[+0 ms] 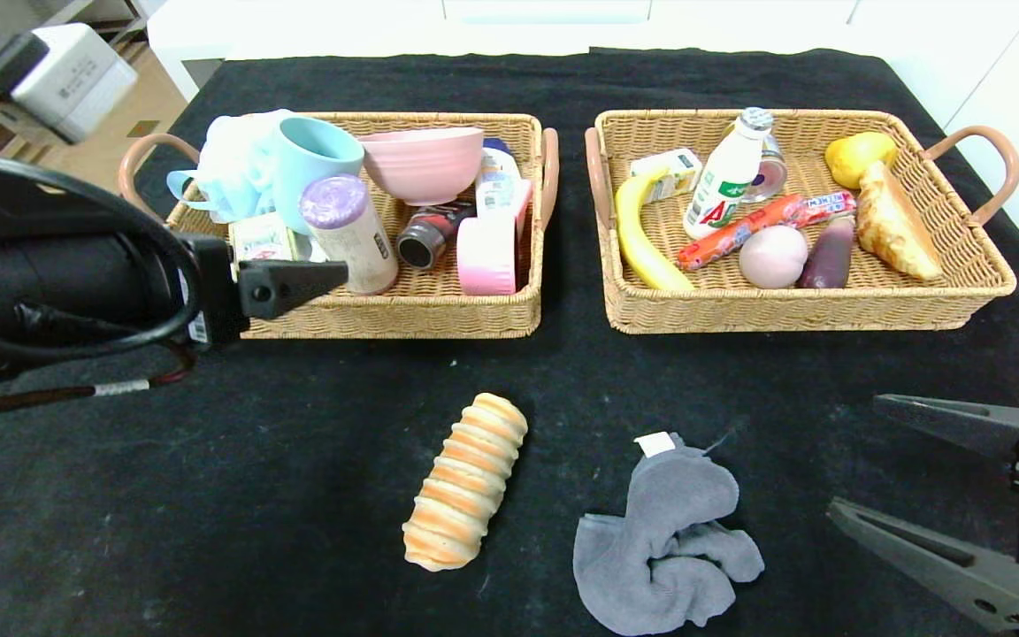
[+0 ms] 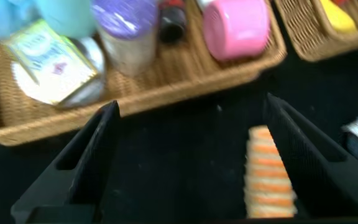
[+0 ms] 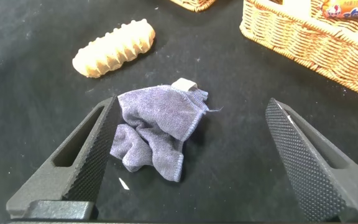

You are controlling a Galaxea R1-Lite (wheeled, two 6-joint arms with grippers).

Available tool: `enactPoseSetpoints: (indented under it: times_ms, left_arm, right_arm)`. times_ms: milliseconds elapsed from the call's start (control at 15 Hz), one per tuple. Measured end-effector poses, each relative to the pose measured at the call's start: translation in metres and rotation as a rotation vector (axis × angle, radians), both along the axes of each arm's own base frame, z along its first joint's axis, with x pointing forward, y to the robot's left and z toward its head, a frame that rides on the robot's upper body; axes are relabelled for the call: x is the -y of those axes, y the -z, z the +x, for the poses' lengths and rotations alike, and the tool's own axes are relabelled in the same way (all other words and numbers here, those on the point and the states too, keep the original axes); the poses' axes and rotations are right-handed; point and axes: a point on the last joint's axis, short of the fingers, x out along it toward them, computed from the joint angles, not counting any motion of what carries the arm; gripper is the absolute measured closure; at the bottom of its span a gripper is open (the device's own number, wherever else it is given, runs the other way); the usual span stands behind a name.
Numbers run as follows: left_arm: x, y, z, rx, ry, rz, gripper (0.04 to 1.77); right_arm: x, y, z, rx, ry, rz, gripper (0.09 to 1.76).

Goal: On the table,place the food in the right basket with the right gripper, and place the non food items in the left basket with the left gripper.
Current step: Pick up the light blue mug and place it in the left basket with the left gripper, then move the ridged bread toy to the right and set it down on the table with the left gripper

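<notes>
**Two items left on table, both grippers empty and spread**

Black table point(image 1: 209, 495) with two wicker baskets at the far side. Still loose on the cloth: a striped bread roll point(image 1: 466, 480) near the front centre, and a crumpled grey towel point(image 1: 664, 544) with a white tag just to its right, close but not touching.

Left basket point(image 1: 403, 310) holds non-food: light blue mug point(image 1: 310, 159), blue bath puff point(image 1: 231, 164), pink bowl point(image 1: 423, 162), purple-capped jar point(image 1: 348, 232), pink tape roll point(image 1: 487, 255), a dark small can point(image 1: 425, 237), a flat packet point(image 1: 260, 237), a tube to the right of the bowl.

Right basket point(image 1: 792, 310) holds food: banana point(image 1: 642, 234), white drink bottle point(image 1: 726, 177), red sausage stick point(image 1: 762, 226), peach point(image 1: 772, 256), purple sweet potato point(image 1: 828, 252), croissant point(image 1: 894, 221), lemon point(image 1: 859, 157), small milk carton point(image 1: 669, 170).

Left gripper point(image 2: 188, 155) hovers above the table in front of the left basket's near wall, fingers apart, nothing held; its wrist view shows the bread roll between the fingers farther off.

Right gripper point(image 1: 934, 495) is at the front right of the table, right of the towel, fingers wide apart, empty. In its wrist view the towel point(image 3: 157, 134) lies framed between the two fingers, the roll point(image 3: 114, 48) beyond it.
</notes>
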Motion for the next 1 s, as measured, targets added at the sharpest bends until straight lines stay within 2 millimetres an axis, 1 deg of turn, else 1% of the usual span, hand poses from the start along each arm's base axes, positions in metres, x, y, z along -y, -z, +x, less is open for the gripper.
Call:
enactPoseSetpoints:
  times_ms: [133, 333, 533, 800, 1000]
  left_arm:
    - [0.009, 0.007, -0.006, -0.039, 0.055, 0.015, 0.13]
    - [0.021, 0.016, -0.008, -0.075, 0.112, 0.034, 0.12]
    - [0.036, 0.028, -0.004, -0.122, 0.144, 0.059, 0.11]
    - [0.061, 0.049, 0.005, -0.186, 0.17, 0.118, 0.11]
    - [0.072, 0.064, 0.006, -0.245, 0.192, 0.127, 0.11]
  right_arm:
    - [0.0, 0.0, 0.0, 0.001, 0.002, 0.0, 0.14]
    - [0.0, -0.001, 0.0, 0.003, 0.002, 0.0, 0.14]
    - [0.0, 0.0, 0.001, 0.0, 0.003, -0.002, 0.14]
    - [0.0, 0.0, 0.001, 0.001, 0.005, -0.002, 0.14]
    - [0.0, 0.0, 0.001, 0.002, 0.019, -0.007, 0.14]
